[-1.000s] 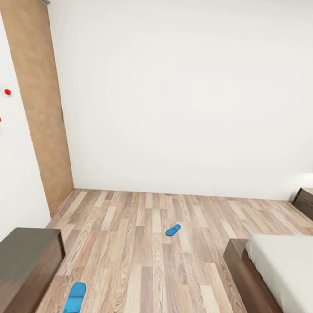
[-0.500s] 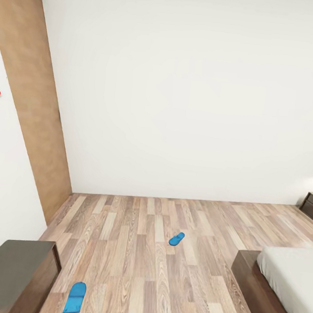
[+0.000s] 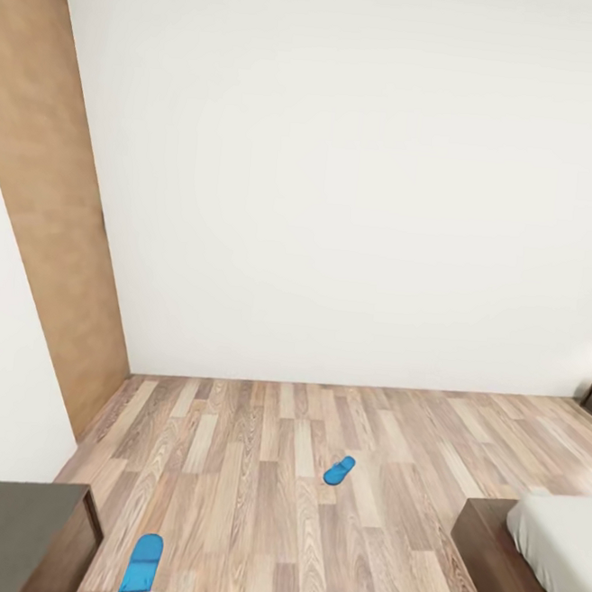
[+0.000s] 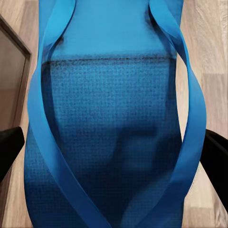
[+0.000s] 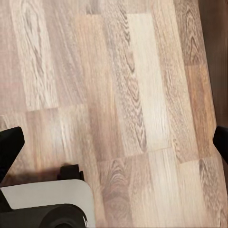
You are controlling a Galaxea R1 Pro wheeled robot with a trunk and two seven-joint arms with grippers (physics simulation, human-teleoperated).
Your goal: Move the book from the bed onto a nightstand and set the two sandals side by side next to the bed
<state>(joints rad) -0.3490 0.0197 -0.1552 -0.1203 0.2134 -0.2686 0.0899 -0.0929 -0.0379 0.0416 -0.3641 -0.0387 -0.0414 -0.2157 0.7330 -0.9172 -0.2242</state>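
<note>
Left wrist view: left end effector [image 4: 114, 147] grips one blue sandal [image 4: 111, 118], a finger at each edge. Right end effector [image 5: 114, 142] open over floor planks. Head view adds second sandal [image 3: 339, 469] well short of the bed [image 3: 488, 554]. Risk: held sandal slipping while driving

The left end effector [image 4: 114, 147] is clamped on a blue sandal [image 4: 111, 133], one black finger [image 4: 10, 145] on each side. The right end effector [image 5: 114, 142] hangs spread wide, holding nothing.
</note>
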